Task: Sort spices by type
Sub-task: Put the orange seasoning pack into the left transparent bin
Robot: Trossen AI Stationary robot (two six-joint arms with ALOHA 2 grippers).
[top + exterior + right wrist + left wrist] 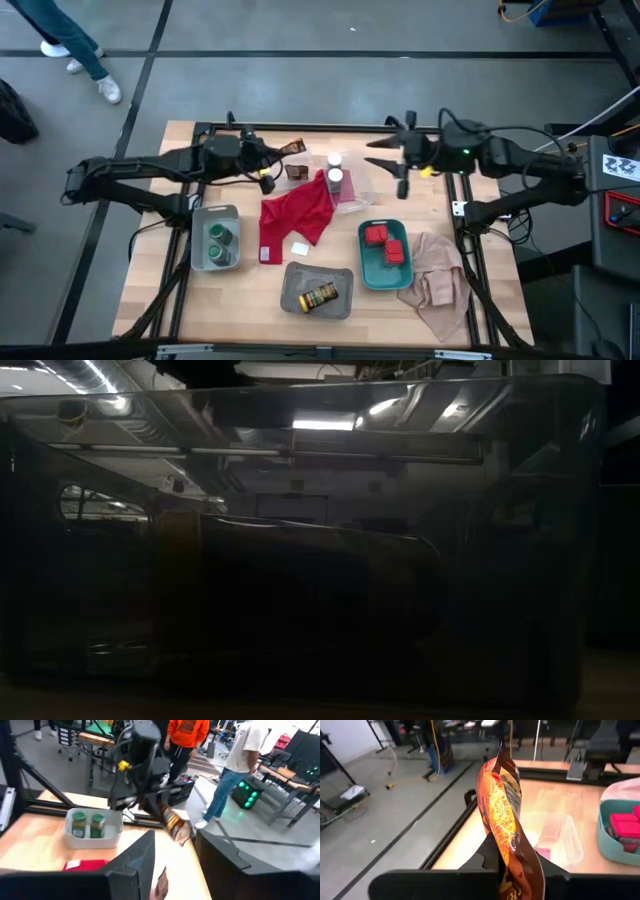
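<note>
Seen from above, the left tool (272, 160) is lifted over the far side of the tabletop (150, 270) and pinches a dark brown packet (291, 148) by one end. A second brown packet (296, 171) lies just beside the upper edge of the red cloth (297, 212). Two white-capped bottles (335, 172) stand in a clear tray (354, 190) next to that cloth. Two green-lidded jars (218, 243) sit in the grey tray (194, 247) on the left side. Two red tins (385, 243) lie in the teal tray (366, 262), and a beige cloth (438, 280) touches this tray at its right. One yellow-labelled jar (320, 297) lies on its side in the near grey tray (294, 296). The right tool (392, 163) hangs over the far right part of the tabletop with its fingers spread and nothing between them.

Low view: a dark, see-through tray wall (300, 560) fills almost everything, and a jar lying on its side can be made out dimly through it.

Left wrist view: the packet (504, 815) stands upright, squeezed between the fingers at its lower end. Beyond it are the clear tray (555, 840) and the teal tray (615, 847) with red tins (624, 826).

Right wrist view: the two fingers (140, 860) are apart. Farther off, the left tool (159, 810) grips the packet (175, 826), and the green-lidded jars (87, 825) stand in their tray (112, 834). Two people (235, 765) stand on the floor behind.
</note>
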